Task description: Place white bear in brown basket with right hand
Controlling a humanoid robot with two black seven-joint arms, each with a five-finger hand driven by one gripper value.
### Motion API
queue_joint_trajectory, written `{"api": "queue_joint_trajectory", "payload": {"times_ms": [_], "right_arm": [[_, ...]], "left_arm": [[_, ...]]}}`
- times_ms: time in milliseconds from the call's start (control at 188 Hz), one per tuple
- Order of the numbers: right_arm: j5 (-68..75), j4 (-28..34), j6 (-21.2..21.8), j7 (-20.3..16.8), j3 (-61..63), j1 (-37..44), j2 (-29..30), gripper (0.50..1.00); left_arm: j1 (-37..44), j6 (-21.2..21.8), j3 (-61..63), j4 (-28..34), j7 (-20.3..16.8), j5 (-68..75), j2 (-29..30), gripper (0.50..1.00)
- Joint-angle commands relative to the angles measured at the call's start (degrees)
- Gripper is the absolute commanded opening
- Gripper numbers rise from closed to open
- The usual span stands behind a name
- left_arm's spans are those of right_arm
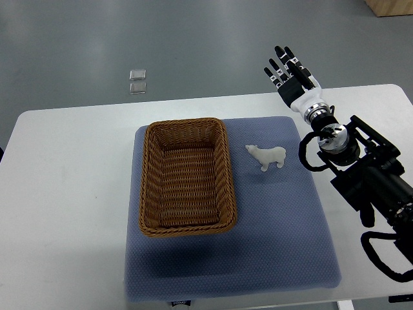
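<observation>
Hovering past the table's point(71, 168) far edge — your right robot hand point(288, 71), fingers spread, empty.
White bear point(267, 155) stands just beside brown basket point(187, 176).

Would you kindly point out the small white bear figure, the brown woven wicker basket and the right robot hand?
small white bear figure point(268, 155), top view, its body.
brown woven wicker basket point(229, 174), top view, its right rim.
right robot hand point(290, 74), top view, its palm area.

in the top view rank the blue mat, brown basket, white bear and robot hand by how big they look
1. blue mat
2. brown basket
3. right hand
4. white bear
The hand is raised nearer the camera, so its margin over the bear is unsure.
</observation>
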Motion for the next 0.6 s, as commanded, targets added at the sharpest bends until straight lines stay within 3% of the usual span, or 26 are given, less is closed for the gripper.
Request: {"api": "queue_joint_trajectory", "payload": {"times_ms": [0,334,594], "right_arm": [[0.00,0.00,0.00,0.00,0.00,0.05,-0.02,0.928],[-1.49,0.18,0.53,-0.18,-4.04,0.66,-0.81,0.928],[-12.38,0.44,2.02,-1.05,-11.51,5.23,-8.01,0.928]], "left_arm": [[0.00,0.01,0.02,0.04,0.00,0.00,0.00,1.000],[0.00,0.10,0.02,0.31,0.00,-0.09,0.00,1.000],[0.00,0.01,-0.07,0.04,0.00,-0.09,0.00,1.000]]}}
